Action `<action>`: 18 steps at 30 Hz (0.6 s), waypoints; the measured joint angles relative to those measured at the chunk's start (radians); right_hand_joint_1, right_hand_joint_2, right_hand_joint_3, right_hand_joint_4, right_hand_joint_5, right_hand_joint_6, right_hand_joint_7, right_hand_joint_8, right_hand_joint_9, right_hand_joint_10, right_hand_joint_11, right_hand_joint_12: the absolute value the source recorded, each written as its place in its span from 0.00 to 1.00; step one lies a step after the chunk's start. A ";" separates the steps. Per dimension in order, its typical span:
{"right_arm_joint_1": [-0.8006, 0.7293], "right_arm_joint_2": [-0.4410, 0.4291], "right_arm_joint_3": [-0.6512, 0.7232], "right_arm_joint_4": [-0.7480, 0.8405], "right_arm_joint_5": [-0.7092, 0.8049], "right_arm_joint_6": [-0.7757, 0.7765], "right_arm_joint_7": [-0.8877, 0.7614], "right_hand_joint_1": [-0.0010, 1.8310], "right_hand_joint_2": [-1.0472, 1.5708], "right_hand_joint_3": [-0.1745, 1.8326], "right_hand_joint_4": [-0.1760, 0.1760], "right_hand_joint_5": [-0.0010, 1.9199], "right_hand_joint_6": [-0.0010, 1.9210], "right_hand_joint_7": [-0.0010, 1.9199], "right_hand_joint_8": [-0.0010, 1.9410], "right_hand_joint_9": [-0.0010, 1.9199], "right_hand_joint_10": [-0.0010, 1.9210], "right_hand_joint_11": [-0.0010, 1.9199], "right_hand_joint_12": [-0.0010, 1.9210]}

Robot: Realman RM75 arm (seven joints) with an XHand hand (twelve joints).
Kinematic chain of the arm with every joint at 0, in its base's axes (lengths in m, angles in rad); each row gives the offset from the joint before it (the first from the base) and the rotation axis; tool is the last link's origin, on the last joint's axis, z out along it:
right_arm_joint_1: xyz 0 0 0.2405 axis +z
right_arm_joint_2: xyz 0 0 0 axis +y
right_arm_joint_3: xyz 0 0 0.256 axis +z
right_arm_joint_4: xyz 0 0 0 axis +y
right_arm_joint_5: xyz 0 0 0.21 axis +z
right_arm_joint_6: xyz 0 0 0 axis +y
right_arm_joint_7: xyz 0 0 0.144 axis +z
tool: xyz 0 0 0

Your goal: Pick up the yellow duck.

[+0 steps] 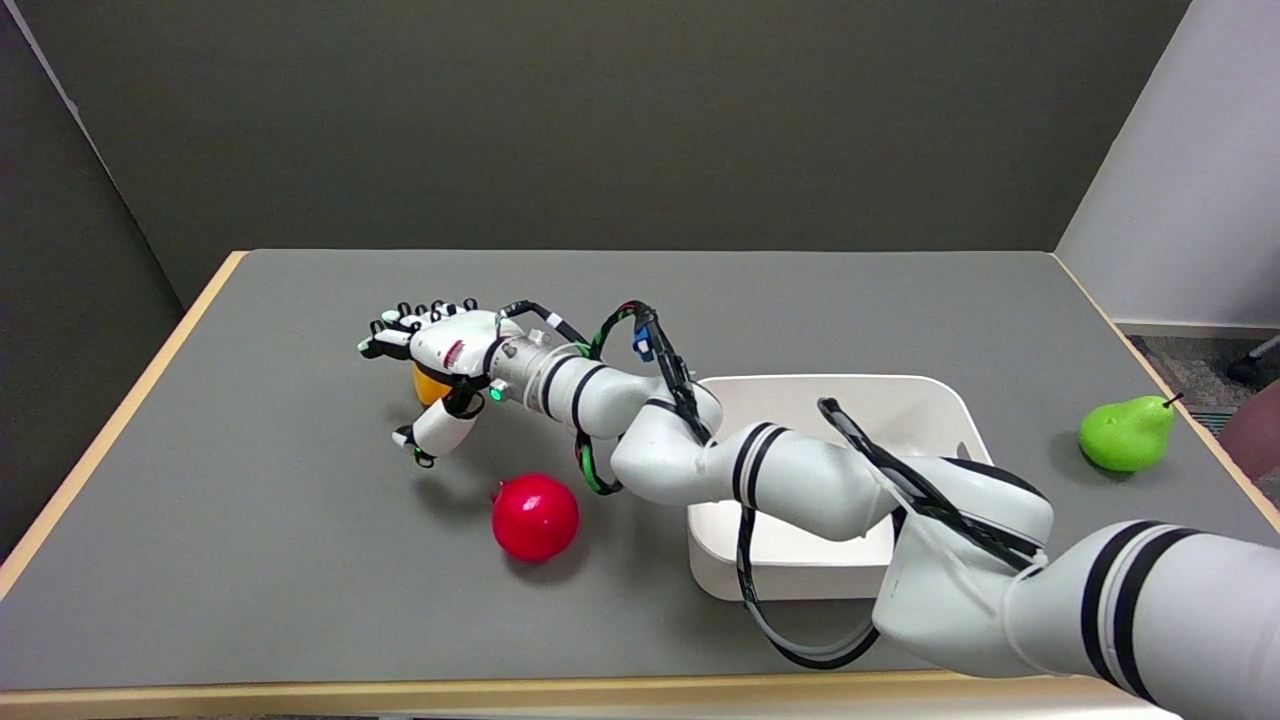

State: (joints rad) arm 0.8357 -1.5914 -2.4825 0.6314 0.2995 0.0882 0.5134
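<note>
Right hand [440, 350] covers the yellow duck [428, 384] at left; fingers [420, 312] spread, grip unclear. Best to wrap them snugly underneath before lifting straight up.

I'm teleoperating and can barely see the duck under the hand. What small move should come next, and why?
Probably close the fingers around the yellow duck before lifting. The right hand sits over it with the thumb spread low on the near side, and only a yellow-orange sliver shows beneath the palm. Whether the fingers touch it yet cannot be told, so lifting now may leave it on the table.
</note>
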 measured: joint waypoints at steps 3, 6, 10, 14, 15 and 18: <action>-0.003 0.002 0.004 0.008 -0.013 0.000 0.000 0.35 0.64 0.54 0.84 0.05 0.18 0.00 0.00 0.07 0.36 0.01 0.60; -0.005 0.004 0.008 0.016 -0.023 -0.003 0.000 0.35 0.63 0.54 0.85 0.05 0.18 0.00 0.01 0.07 0.37 0.01 0.60; -0.008 0.007 0.016 0.025 -0.037 -0.014 0.000 0.35 0.63 0.54 0.85 0.05 0.18 0.00 0.01 0.08 0.37 0.02 0.61; -0.011 0.011 0.036 0.031 -0.065 -0.031 0.000 0.36 0.63 0.54 0.85 0.05 0.19 0.00 0.01 0.08 0.38 0.02 0.61; -0.012 0.013 0.044 0.033 -0.076 -0.038 0.000 0.36 0.63 0.54 0.85 0.05 0.19 0.00 0.01 0.08 0.38 0.02 0.61; -0.014 0.019 0.065 0.035 -0.110 -0.057 0.000 0.36 0.63 0.54 0.85 0.05 0.18 0.00 0.01 0.08 0.38 0.02 0.61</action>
State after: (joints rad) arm 0.8217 -1.5725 -2.4171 0.6668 0.1891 0.0316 0.5136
